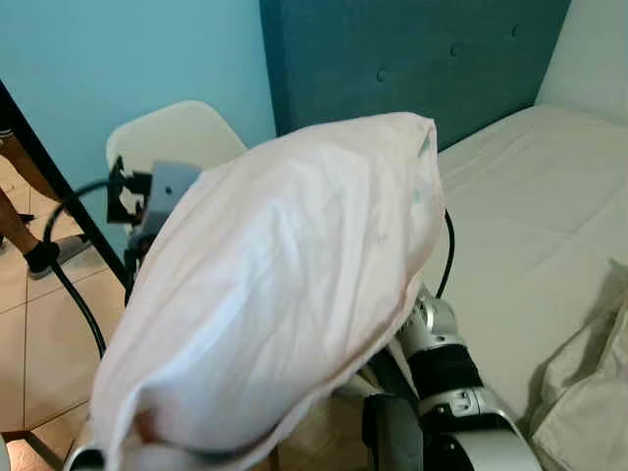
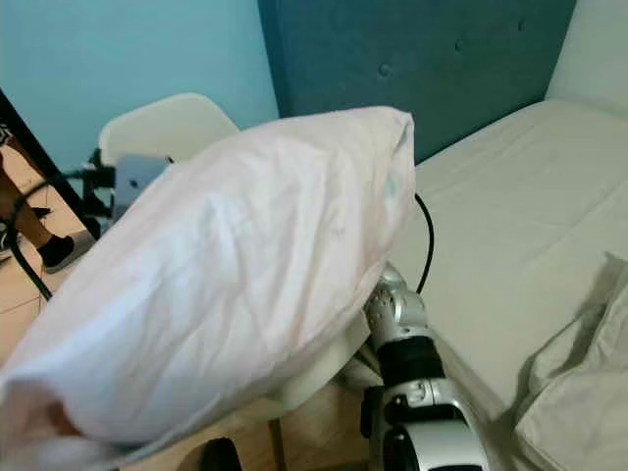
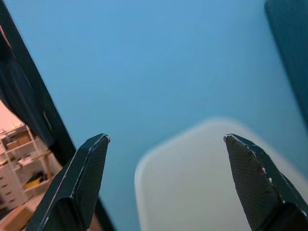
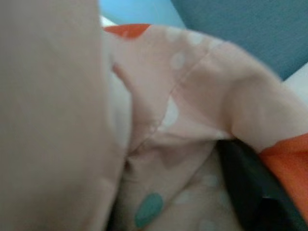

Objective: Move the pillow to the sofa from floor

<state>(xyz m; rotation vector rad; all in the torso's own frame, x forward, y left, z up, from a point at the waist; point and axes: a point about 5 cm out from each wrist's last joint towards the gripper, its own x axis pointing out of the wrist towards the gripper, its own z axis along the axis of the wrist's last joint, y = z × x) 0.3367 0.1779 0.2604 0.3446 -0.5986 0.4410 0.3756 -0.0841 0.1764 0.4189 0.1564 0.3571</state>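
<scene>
The pillow (image 1: 285,294) is up off the floor, held in the air across the front of the robot, just beside the edge of the sofa (image 1: 530,226) and not yet resting on it. It's a big pale pink thing, tilted with its far corner up near the dark teal backrest (image 1: 412,59).

The right gripper (image 4: 240,187) is tucked in under the pillow's fabric; one black finger shows pressed against the cloth, but I honestly can't tell how far the jaws are closed.

The left gripper (image 3: 166,139) has its jaws spread wide with nothing between them, pointing at a white chair (image 3: 211,183) and the blue wall (image 3: 154,62).
</scene>
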